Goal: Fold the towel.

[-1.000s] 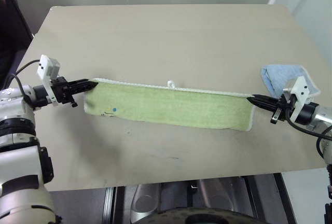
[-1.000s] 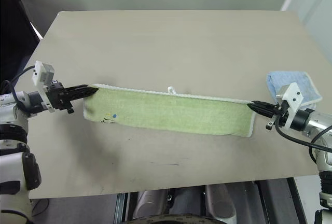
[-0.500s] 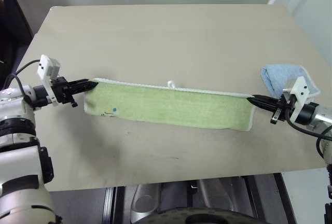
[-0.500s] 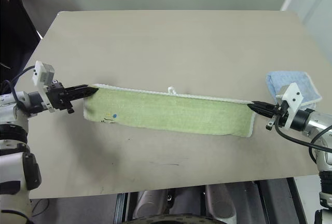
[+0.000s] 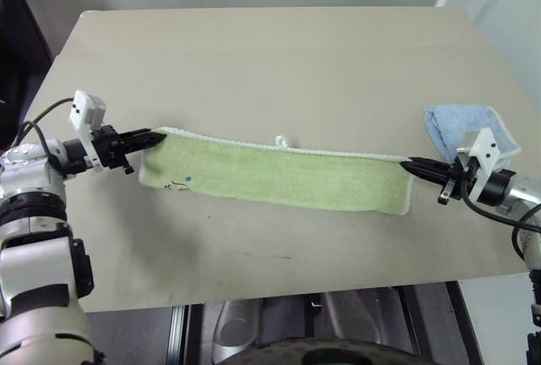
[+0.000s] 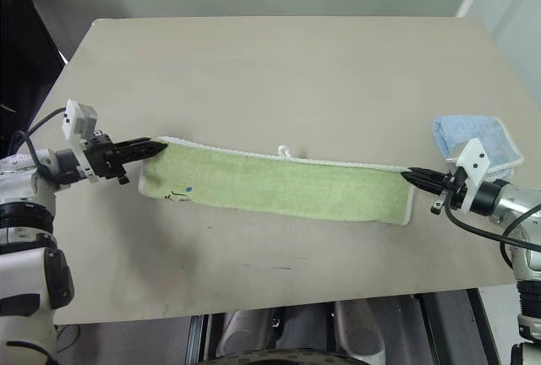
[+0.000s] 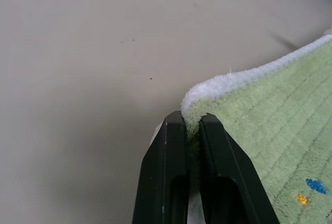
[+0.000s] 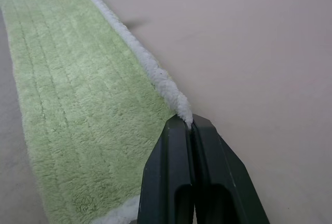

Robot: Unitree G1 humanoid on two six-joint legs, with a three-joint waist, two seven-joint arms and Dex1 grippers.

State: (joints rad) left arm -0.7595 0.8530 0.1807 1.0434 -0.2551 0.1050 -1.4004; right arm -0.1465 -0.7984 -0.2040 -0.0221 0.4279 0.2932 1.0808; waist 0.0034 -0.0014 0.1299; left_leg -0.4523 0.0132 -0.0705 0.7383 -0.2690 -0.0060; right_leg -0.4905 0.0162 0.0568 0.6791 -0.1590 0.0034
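Jaws on both arms are clamped on the light green terry towel [image 5: 275, 176] with white stitched edging, one at each end of its far edge. Left gripper [image 5: 157, 137] pinches the far left corner, and the left wrist view shows its two black fingers [image 7: 168, 172] pressed together with the white-edged corner squeezed between them. Right gripper [image 5: 406, 163] pinches the far right corner; in the right wrist view its fingers [image 8: 174, 172] meet around the end of the white border.

Between the two grips the towel lies as a long, narrow strip across the middle of the beige desk [image 5: 279, 61], running from the left side slightly down toward the right. Its far edge is drawn nearly straight. A small white loop [image 5: 281, 140] sticks up from that far edge near the middle. A small dark printed mark [image 5: 180, 182] with a blue dot sits near the towel's left end.

A smaller light blue towel [image 5: 461, 124], folded, lies on the desk near the right edge, just beyond the right gripper and apart from the green towel.
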